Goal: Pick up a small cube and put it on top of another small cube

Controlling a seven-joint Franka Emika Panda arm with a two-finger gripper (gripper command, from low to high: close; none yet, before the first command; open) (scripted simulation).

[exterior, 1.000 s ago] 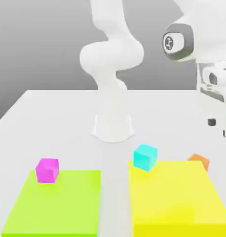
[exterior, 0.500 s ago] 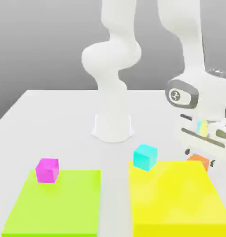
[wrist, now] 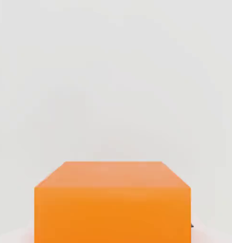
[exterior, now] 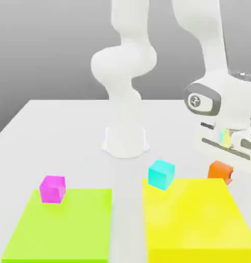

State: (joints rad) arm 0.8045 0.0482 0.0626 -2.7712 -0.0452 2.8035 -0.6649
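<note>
While your gripper [exterior: 222,165] clamps the orange cube [exterior: 220,170] at far right, the magenta cube [exterior: 52,188] sits far left.

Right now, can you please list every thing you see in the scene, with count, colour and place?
orange cube: 1, orange, at the gripper, past the yellow mat's far corner on the exterior view's right
cyan cube: 1, cyan, at the yellow mat's far edge
magenta cube: 1, magenta-pink, at the green mat's far edge
yellow mat: 1, yellow, on the table, exterior view's right
green mat: 1, lime green, exterior view's left
table: 1, white
robot arm: 1, white, base mid-table
gripper: 1, white, shut on the orange cube
</note>
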